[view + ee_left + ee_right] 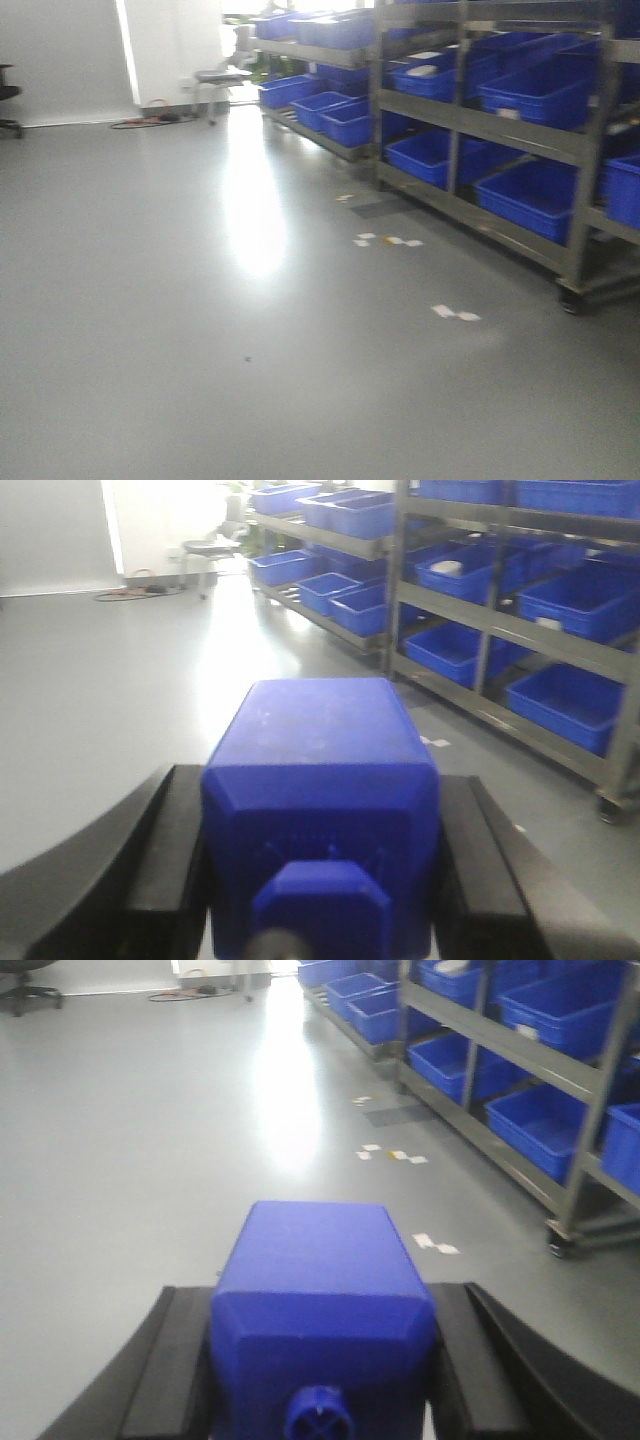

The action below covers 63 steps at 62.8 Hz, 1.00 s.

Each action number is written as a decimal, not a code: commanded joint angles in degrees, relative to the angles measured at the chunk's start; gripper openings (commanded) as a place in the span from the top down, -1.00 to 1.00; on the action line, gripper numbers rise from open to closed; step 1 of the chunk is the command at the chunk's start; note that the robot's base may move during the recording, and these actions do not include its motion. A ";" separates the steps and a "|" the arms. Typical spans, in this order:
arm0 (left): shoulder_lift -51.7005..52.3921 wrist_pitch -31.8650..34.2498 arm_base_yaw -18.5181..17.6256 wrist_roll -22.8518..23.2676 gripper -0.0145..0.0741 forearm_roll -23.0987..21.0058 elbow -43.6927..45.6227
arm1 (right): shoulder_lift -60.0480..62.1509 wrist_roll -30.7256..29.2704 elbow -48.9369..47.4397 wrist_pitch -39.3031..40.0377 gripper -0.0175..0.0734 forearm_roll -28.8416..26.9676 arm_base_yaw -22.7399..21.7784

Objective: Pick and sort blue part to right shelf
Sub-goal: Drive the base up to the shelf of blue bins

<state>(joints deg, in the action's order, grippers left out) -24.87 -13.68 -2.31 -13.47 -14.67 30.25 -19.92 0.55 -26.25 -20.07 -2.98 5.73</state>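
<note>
Exterior front-facing view, from the left: a dark chair (8,100) shows partly at the frame edge before a white wall (60,50). Orange cables (145,120) lie on the floor at the wall's foot, with a grey stool (222,78) near them. The smooth grey floor (150,300) carries a broad patch of glare (255,200) down its middle. Further right, white paper scraps (388,240) lie scattered on it near the rack. A grey metal shelf rack (470,120) fills the right side, its tiers loaded with blue bins (535,195), and a black caster (570,297) stands under its near corner.

Left wrist view: the left claw (322,865) pinches a blue part (320,750) between black fingers (185,860), held above the floor with the rack off to the right.

Right wrist view: the right claw (320,1360) likewise grips a second blue part (320,1260), both fingers touching its sides, above the floor with the rack to its right.
</note>
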 commanded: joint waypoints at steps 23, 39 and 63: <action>-0.49 5.20 -0.06 0.26 -0.13 -0.34 1.79 | -0.46 -0.55 -1.80 5.38 -0.32 0.26 -0.27; -0.49 5.20 -0.06 0.26 -0.13 -0.34 1.79 | -0.46 -0.55 -1.80 5.38 -0.32 0.26 -0.27; -0.49 5.20 -0.06 0.26 -0.13 -0.34 1.79 | -0.46 -0.55 -1.80 5.38 -0.32 0.26 -0.27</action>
<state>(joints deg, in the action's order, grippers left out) -24.87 -13.68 -2.31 -13.47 -14.67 30.25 -19.92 0.55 -26.25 -20.07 -2.98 5.73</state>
